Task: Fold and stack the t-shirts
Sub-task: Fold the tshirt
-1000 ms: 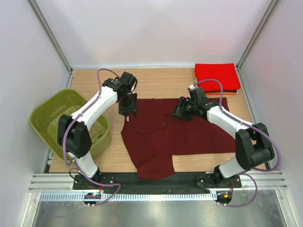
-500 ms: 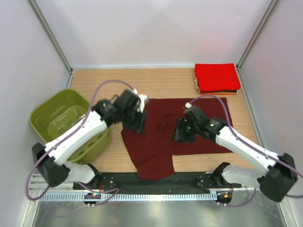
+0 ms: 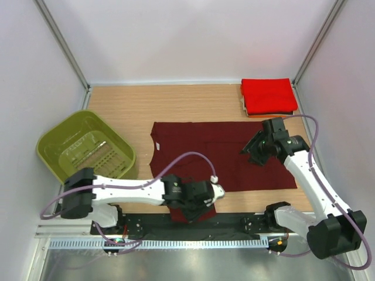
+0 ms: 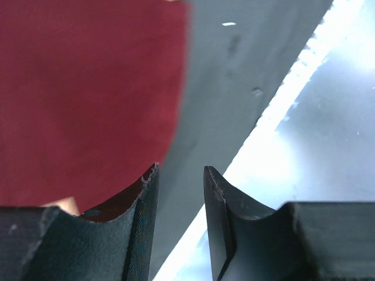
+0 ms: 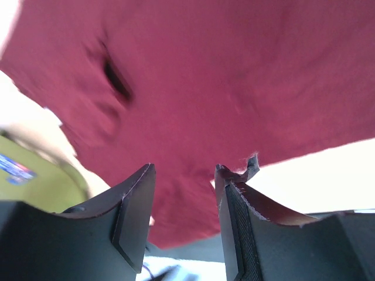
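A dark maroon t-shirt (image 3: 222, 155) lies spread across the middle of the table, and one flap of it reaches the near edge. My left gripper (image 3: 196, 206) sits low over that flap. In the left wrist view the left gripper (image 4: 180, 175) is open and holds nothing, with the maroon cloth (image 4: 88, 99) beside its left finger. My right gripper (image 3: 252, 150) hovers over the shirt's right half. Through the right wrist camera the right gripper (image 5: 184, 170) is open and empty above the maroon shirt (image 5: 222, 76). A folded bright red t-shirt (image 3: 268, 95) tops a small stack at the back right.
An olive-green basket (image 3: 85, 149) stands at the left, partly over the table's edge, and shows again as the basket (image 5: 35, 187) in the right wrist view. A black rail (image 3: 234, 225) runs along the near edge, by the left gripper. Thin orange and dark layers lie under the red shirt.
The left arm swung from the shirt's far-left corner down to the near edge, and its jaws narrowed a little. The right arm drew back to the right. The shirt lies about as flat and wide as before.
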